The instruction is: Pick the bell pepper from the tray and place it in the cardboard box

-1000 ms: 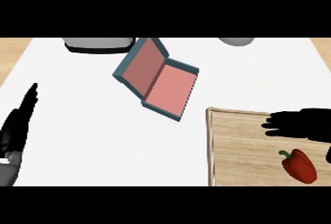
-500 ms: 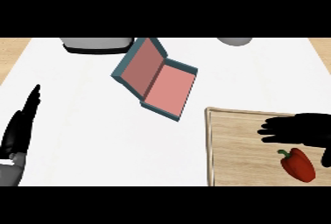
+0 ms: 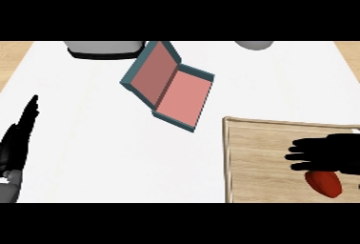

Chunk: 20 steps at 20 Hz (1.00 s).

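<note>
At the far left edge the left hand (image 3: 20,138) is resting open, fingers straight and pointing up the counter, well apart from everything the task needs. Toward the middle, the box (image 3: 169,86) is lying open on the white counter (image 3: 91,143), its pink inside showing and its teal rim turned at an angle, with nothing in it. To the right, the wooden tray (image 3: 260,157) is sitting near the counter's lower corner, and the right hand (image 3: 327,152) is hanging over it, fingers spread and pointing left, holding nothing. The pepper (image 3: 324,183) is lying on the tray just below that hand — its upper end tucked under the palm, its long axis slanting down to the right. The right hand is by far the nearer one; I judge it needs to drop and curl round the pepper.
</note>
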Tool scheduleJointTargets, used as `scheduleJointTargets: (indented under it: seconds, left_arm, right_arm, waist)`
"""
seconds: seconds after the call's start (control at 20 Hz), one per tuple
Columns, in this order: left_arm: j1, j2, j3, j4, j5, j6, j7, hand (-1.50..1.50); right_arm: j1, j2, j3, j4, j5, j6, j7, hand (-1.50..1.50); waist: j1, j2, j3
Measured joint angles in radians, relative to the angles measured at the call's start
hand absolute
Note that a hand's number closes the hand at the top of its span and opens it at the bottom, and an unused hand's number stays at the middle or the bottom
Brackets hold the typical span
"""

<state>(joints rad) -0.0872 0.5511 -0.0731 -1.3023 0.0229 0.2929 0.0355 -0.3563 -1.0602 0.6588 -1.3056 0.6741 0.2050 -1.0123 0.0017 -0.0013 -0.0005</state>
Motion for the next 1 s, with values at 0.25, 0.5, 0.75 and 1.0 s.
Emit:
scheduleJointTargets:
  seconds: [0.25,0.5,0.75,1.0]
  left_arm:
    - [-0.016,-0.005,0.027,0.009,-0.015,-0.026,0.016,0.00]
    - [-0.013,-0.025,0.039,-0.017,-0.049,-0.030,0.036,0.00]
    - [0.004,-0.042,0.052,-0.032,-0.058,-0.041,0.029,0.00]
    - [-0.013,-0.038,0.070,-0.027,-0.063,-0.065,0.033,0.00]
  right_arm:
    - [0.033,0.031,-0.002,-0.027,0.073,0.008,0.046,-1.50]
    - [0.050,0.099,-0.023,0.012,0.143,0.011,0.067,1.50]
    - [0.073,0.172,-0.086,0.020,0.151,-0.068,0.054,1.50]
    - [0.051,0.244,-0.152,0.066,0.157,-0.086,0.082,1.50]
  waist:
    - [-0.001,0.001,0.000]
    - [0.001,0.001,0.000]
    - [0.001,-0.005,-0.009]
    - [0.004,-0.004,-0.012]
